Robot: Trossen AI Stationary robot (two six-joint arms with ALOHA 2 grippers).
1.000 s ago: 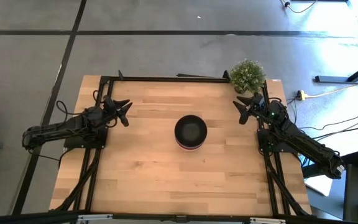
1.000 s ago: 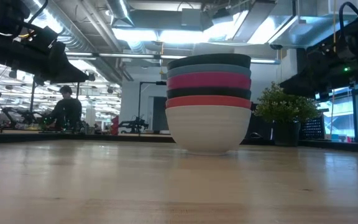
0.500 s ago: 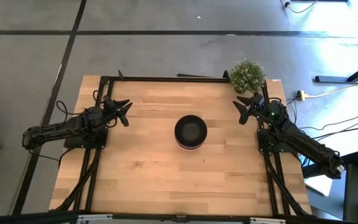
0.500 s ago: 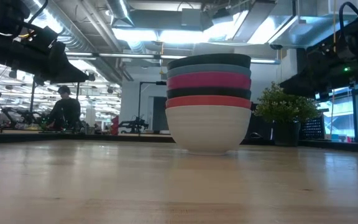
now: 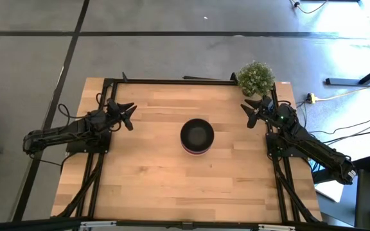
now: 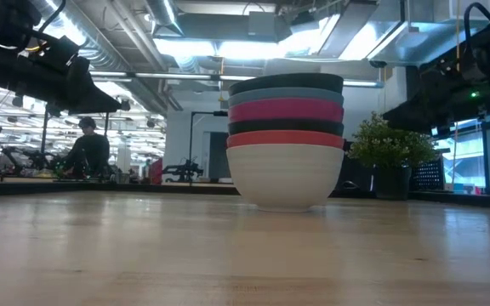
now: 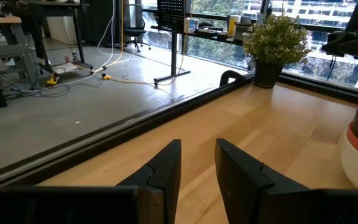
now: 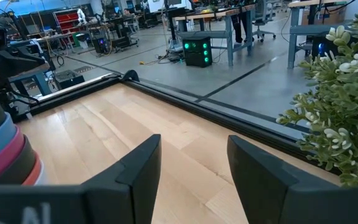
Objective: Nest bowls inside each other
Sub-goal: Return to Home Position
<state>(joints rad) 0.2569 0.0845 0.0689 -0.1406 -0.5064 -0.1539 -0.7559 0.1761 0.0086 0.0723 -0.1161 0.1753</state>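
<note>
Bowls [image 6: 285, 140] nested, black topmost, white at bottom

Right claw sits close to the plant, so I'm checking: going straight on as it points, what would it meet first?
The way looks free: the right claw aims over the table toward its black edge rail, between the potted plant and the bowl stack. Height is unclear.

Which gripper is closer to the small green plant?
Right. The right gripper is just beside the plant; the left gripper is at the opposite side of the table.
</note>
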